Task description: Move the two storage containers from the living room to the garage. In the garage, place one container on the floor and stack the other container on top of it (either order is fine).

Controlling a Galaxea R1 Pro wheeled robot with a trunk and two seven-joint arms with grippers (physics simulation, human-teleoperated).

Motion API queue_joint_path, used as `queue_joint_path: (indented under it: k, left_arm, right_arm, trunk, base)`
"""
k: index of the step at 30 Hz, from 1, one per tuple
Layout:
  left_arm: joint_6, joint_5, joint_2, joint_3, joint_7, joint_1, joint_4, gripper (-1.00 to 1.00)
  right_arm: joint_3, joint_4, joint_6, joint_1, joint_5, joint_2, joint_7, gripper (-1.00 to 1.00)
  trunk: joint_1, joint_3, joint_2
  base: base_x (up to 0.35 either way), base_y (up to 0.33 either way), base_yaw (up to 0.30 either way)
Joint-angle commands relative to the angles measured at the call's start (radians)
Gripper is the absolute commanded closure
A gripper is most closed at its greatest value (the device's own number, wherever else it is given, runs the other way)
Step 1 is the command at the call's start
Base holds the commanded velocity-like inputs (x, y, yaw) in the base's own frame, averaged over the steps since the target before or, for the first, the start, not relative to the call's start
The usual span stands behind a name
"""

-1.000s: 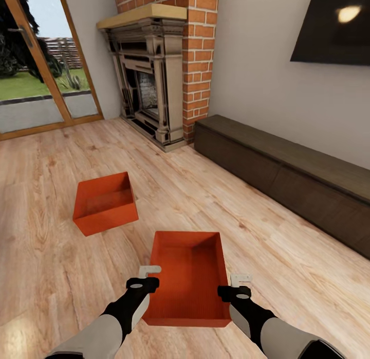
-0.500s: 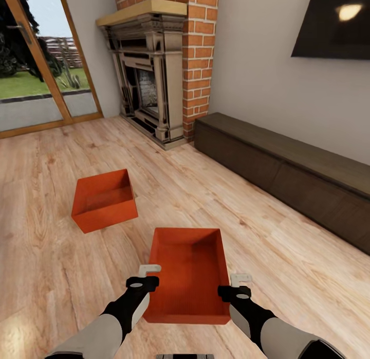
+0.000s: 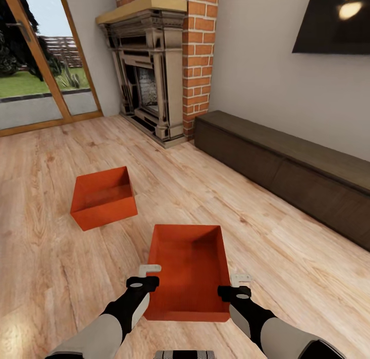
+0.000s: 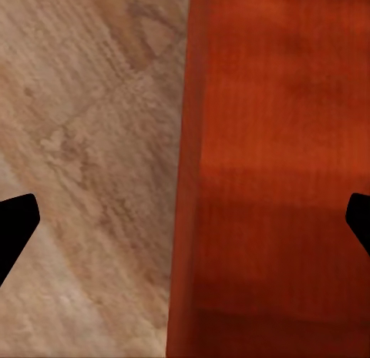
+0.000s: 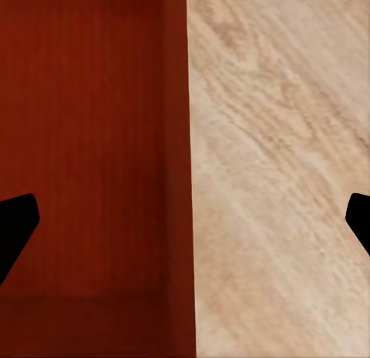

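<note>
Two orange-red open-top storage containers rest on the light wood-plank floor (image 3: 46,256) of the living room. The nearer container (image 3: 187,266) lies straight ahead between my arms, and the other container (image 3: 103,197) sits further off to the left. My left gripper (image 3: 149,270) hovers over the near container's left long wall and my right gripper (image 3: 240,278) over its right long wall. In each wrist view the open gripper (image 4: 185,219) (image 5: 185,219) straddles a container wall (image 4: 270,181) (image 5: 92,142), with the black fingertips (image 4: 15,227) (image 5: 15,227) far apart and touching nothing.
A brick fireplace (image 3: 154,71) stands at the back. A long dark low cabinet (image 3: 288,168) runs along the right wall under a black TV (image 3: 334,19). Glass doors (image 3: 36,66) with a wooden frame are at the far left. Open plank floor surrounds both containers.
The whole picture has crept upward a little, so the camera moved. Both arms hold the same place in it, and a dark robot part has appeared at the bottom edge.
</note>
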Motion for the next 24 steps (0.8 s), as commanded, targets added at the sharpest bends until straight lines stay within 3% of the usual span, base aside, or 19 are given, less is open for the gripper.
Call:
queue_joint_path:
  k: [1, 8, 21, 24]
  left_arm:
    - [0.007, -0.007, -0.001, 0.003, 0.002, 0.0, -0.002, -1.0]
    - [0.007, -0.007, -0.001, 0.002, 0.0, 0.0, -0.003, -1.0]
    - [0.007, -0.007, -0.001, 0.002, 0.001, 0.0, -0.004, -1.0]
    - [0.007, -0.007, -0.001, 0.002, 0.001, 0.0, -0.004, -1.0]
  right_arm:
    - [0.009, -0.001, -0.001, -0.001, -0.009, 0.0, -0.005, -1.0]
    - [0.009, -0.001, -0.001, -0.001, -0.009, 0.0, -0.005, -1.0]
    - [0.009, -0.001, -0.001, -0.001, -0.009, 0.0, -0.005, -1.0]
    - [0.009, -0.001, -0.001, -0.001, -0.009, 0.0, -0.005, -1.0]
  trunk:
    - [0.004, -0.004, -0.008]
    - [0.031, -0.026, -0.057]
    - [0.031, -0.026, -0.057]
    - [0.042, -0.035, -0.078]
  base:
    - [0.0, 0.0, 0.0]
    - [0.0, 0.0, 0.0]
    - [0.0, 0.0, 0.0]
    - [0.0, 0.0, 0.0]
